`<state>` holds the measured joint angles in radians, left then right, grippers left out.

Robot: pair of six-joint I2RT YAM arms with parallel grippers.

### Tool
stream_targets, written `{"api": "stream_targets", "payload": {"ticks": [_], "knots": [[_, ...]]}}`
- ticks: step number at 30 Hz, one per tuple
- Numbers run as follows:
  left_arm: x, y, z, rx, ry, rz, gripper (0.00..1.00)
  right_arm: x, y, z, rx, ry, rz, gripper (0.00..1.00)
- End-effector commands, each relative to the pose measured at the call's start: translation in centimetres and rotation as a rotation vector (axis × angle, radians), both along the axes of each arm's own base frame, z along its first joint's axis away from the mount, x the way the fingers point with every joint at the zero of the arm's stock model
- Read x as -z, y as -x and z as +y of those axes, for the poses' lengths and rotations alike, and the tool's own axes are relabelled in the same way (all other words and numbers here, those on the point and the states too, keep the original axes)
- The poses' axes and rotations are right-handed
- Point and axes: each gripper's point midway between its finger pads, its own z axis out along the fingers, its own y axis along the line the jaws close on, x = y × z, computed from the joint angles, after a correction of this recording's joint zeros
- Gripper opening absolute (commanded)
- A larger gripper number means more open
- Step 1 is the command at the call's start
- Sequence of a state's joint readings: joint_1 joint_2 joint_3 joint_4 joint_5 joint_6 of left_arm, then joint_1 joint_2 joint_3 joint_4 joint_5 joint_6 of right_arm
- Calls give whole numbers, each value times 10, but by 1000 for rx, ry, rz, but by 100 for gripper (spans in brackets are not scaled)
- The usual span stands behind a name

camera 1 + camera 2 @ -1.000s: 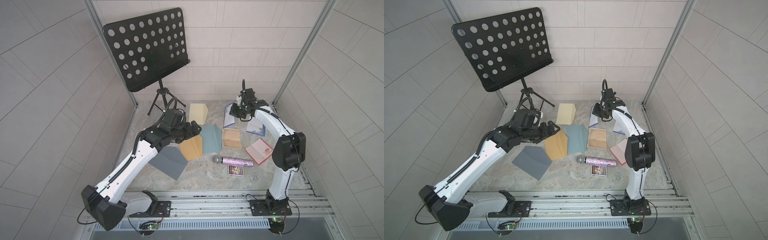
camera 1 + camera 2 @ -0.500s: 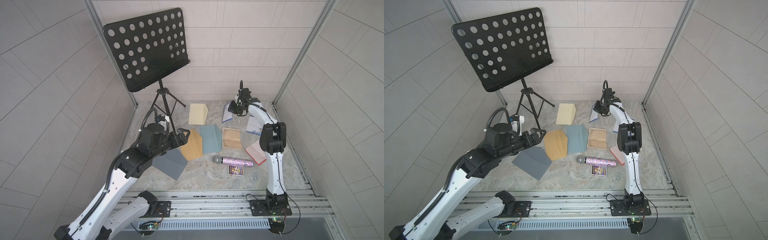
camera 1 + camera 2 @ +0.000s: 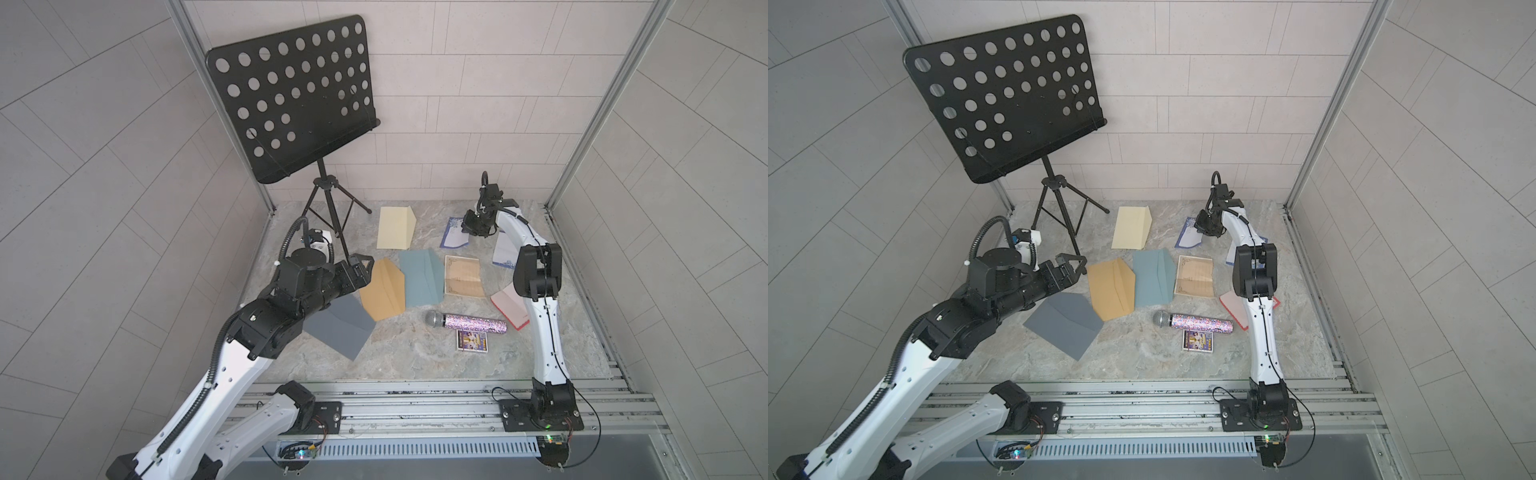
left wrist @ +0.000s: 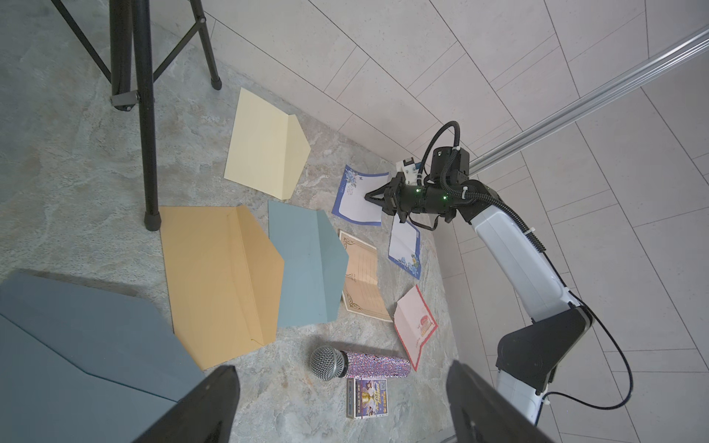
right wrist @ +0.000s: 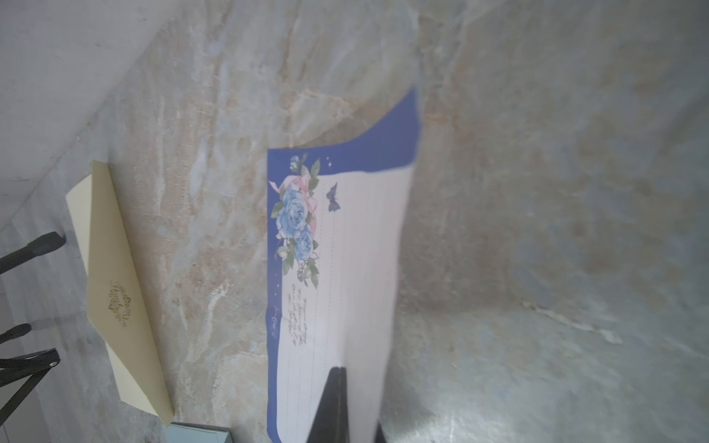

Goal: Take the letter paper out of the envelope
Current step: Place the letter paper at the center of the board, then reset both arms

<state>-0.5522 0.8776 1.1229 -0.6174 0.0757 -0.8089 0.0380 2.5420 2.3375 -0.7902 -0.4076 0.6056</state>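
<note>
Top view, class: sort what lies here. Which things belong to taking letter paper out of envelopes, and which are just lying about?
Belongs: cream envelope, tan envelope, teal envelope, grey envelope; blue-bordered letter paper, held by the shut right gripper; second blue-bordered sheet, beige sheet, red-bordered sheet.

Lying about: music stand, glitter microphone, card box.

I'm working in a robot lab cell.
Tiled panel walls (image 3: 478, 104) and aluminium posts (image 3: 605, 104) are boxing in a marbled tabletop (image 3: 415, 357); a metal rail (image 3: 415, 409) is carrying my arm mount (image 3: 540, 415).
</note>
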Motion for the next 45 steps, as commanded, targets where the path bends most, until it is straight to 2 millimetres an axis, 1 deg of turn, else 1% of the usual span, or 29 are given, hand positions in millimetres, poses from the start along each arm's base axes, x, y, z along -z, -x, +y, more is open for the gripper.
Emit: {"api": "stream_targets", "payload": {"ticks": [1, 4, 6, 8, 11, 15, 17, 20, 22, 24, 26, 28, 30, 31, 32, 35, 37, 39, 40, 42, 45], "knots": [[3, -8, -2, -12, -9, 4, 92, 6, 8, -13, 23, 67, 44, 9], [2, -13, -9, 4, -4, 11, 92, 10, 8, -14, 24, 64, 51, 22], [3, -16, -12, 12, -4, 16, 92, 8, 7, -14, 16, 71, 44, 35], [4, -17, -13, 17, -5, 20, 92, 4, 5, -15, 10, 74, 31, 43], [6, -17, -15, 24, -2, 29, 92, -5, 1, -19, 16, 87, 9, 51], [5, -18, -20, 40, 5, 34, 92, -23, -7, -33, 59, 118, -29, 60], [4, -18, -21, 47, 8, 37, 92, -31, -9, -40, 84, 133, -41, 62], [5, -19, -24, 53, 11, 43, 92, -39, -9, -54, 126, 151, -43, 64], [5, -18, -25, 58, 13, 47, 92, -47, -7, -59, 137, 169, -53, 64], [5, -18, -24, 55, 12, 52, 93, -64, -7, -61, 142, 177, -81, 64], [5, -17, -25, 61, 12, 55, 94, -85, -7, -63, 152, 184, -120, 64], [2, -17, -24, 62, 11, 47, 95, -111, -6, -65, 168, 192, -169, 64], [-2, -16, -20, 53, -1, 34, 98, -145, -3, -70, 193, 210, -231, 66], [-4, -16, -19, 50, -6, 27, 100, -159, -1, -72, 205, 215, -254, 86], [-6, -16, -17, 48, -12, 22, 100, -175, 3, -73, 215, 220, -279, 100], [-10, -15, -16, 50, -26, 23, 100, -219, 21, -76, 247, 263, -339, 100], [-10, -15, -14, 43, -39, 32, 100, -244, 36, -72, 255, 279, -378, 100], [-16, -14, -12, 38, -38, 13, 100, -268, 55, -65, 255, 296, -417, 100], [-21, -13, -11, 39, -28, -9, 100, -277, 64, -61, 252, 296, -428, 100], [-28, -12, -9, 34, -25, -36, 100, -282, 82, -54, 252, 271, -414, 100], [-28, -11, -3, 18, -56, -27, 100, -290, 110, -44, 233, 268, -409, 100]]}}
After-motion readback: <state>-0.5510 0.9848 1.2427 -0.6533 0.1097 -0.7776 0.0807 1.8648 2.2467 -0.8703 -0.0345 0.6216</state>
